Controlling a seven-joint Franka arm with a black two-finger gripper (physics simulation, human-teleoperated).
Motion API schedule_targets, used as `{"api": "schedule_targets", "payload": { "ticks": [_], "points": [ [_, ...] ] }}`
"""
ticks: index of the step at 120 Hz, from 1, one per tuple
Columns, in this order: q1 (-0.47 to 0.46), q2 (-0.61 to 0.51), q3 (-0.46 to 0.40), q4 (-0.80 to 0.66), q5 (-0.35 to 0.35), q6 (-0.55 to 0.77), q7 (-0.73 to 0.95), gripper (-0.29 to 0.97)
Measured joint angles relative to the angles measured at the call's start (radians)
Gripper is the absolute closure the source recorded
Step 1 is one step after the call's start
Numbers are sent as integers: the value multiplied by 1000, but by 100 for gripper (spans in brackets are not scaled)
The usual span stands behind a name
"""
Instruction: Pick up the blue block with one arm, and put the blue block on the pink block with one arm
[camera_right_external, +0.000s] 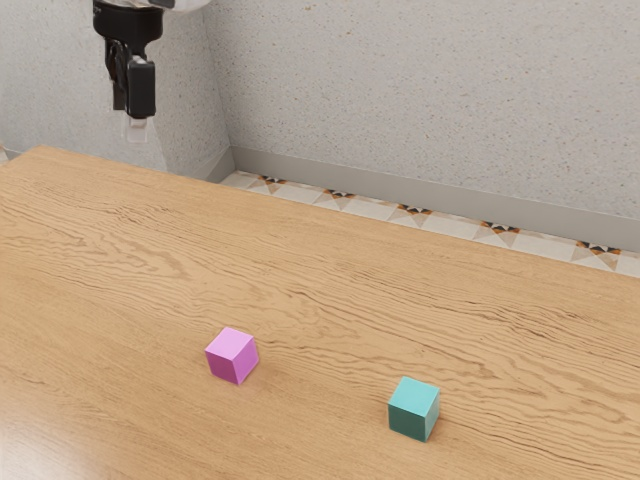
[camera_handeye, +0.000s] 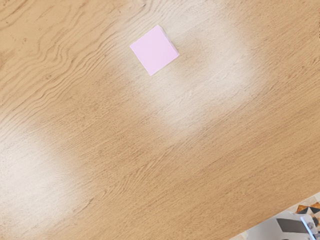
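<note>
Teal block (camera_right_external: 414, 408), the nearest thing to the task's blue one, sits flat on the table (camera_right_external: 420, 270) toward the exterior view's right. It is well apart from the pink block (camera_right_external: 232, 355), so I'd have free room on every side for a straight drop onto it. The gripper (camera_right_external: 131, 120) hangs high over the far corner at the exterior view's left, clear of both, which I judge to be a survey height. I can't tell how wide it stands, but it carries nothing, as both blocks rest on the table. My wrist view looks down on the pink block (camera_handeye: 154, 50), its top face bare for stacking. The pick is not yet begun.
</note>
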Motion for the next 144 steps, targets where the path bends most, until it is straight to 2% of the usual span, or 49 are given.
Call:
{"api": "schedule_targets", "payload": {
  "ticks": [14,26,36,52,68,85,106,128,144],
  "points": [
    [-14,-4,-7,0,10,71,112,0],
    [-12,4,-22,14,-23,108,188,0],
    [0,24,-38,-102,-64,153,223,0],
    [10,118,-47,-252,-101,233,249,0],
    [-38,169,-48,-361,-111,345,242,0],
    [-87,182,-48,-411,-98,433,185,0],
    [-109,172,-48,-580,-107,622,89,0],
    [-223,170,-48,-660,-123,807,-53,0],
    [-248,181,-47,-750,-127,929,-170,0]
  ]
}}
